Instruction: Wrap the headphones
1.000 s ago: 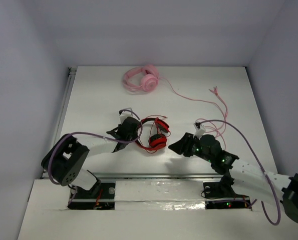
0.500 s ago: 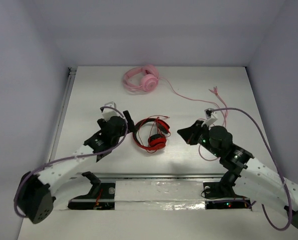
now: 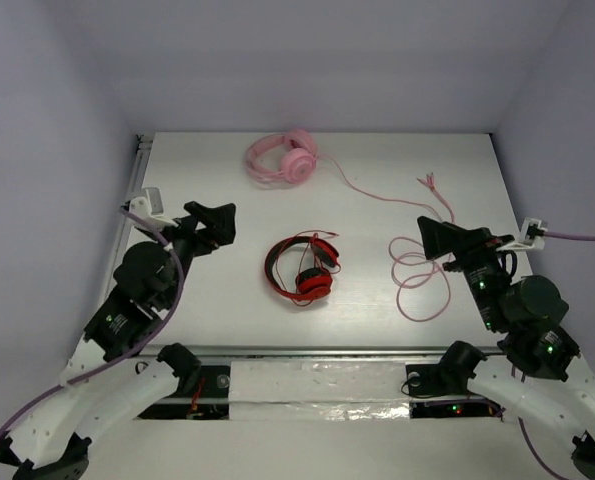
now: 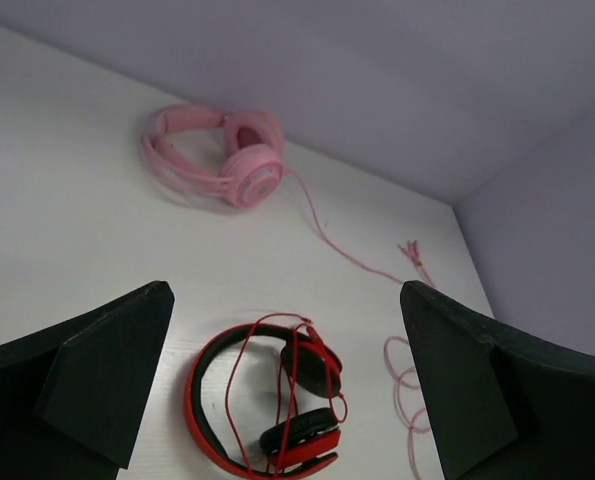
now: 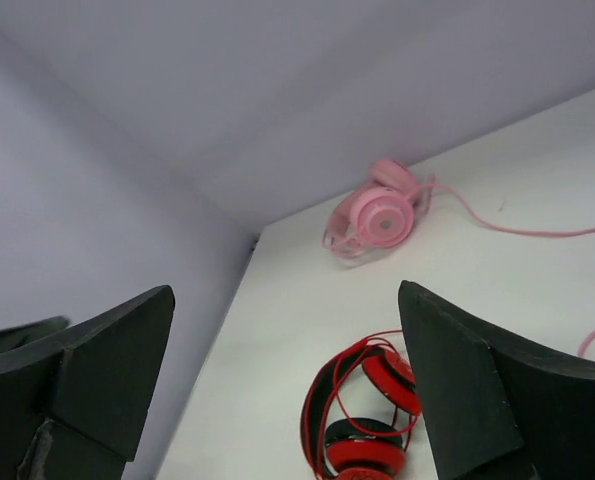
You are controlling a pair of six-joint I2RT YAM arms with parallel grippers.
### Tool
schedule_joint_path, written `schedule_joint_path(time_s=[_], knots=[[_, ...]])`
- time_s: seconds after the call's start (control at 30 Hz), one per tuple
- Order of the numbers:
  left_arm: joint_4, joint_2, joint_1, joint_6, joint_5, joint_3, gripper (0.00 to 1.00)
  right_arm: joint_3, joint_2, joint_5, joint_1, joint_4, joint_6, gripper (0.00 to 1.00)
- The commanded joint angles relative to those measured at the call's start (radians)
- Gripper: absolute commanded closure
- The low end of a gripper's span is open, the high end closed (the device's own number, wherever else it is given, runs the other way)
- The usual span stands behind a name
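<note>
Headphones (image 3: 302, 268) lie flat near the centre of the table (image 3: 377, 330). I see the left gripper (image 3: 215, 222) toward the left edge and the right gripper (image 3: 435, 238) toward the right edge, both with fingers spread wide, well apart from them. Pink headphones (image 3: 283, 157) rest by the far edge.

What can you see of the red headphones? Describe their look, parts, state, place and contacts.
The headphones lie flat on the white table, near its middle. The band looks black inside, red outside; two round red-and-black cups are folded inward within its arc. A thin red cable loops loosely over band and cups. They look like plastic. Only the table touches them: the left gripper and right gripper are open and well clear.
</note>
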Motion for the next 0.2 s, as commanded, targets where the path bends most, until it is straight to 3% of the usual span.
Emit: schedule_joint_path(time_s=[0.0,0.17], knots=[[-0.006,-0.03,0.002,0.1,0.007,0.041,0.01,0.029,0.031,0.081,0.001,-0.088,-0.019,0.0],[0.022,-0.044,0.002,0.127,0.043,-0.011,0.01,0.05,0.077,0.039,0.001,-0.094,-0.007,0.0]])
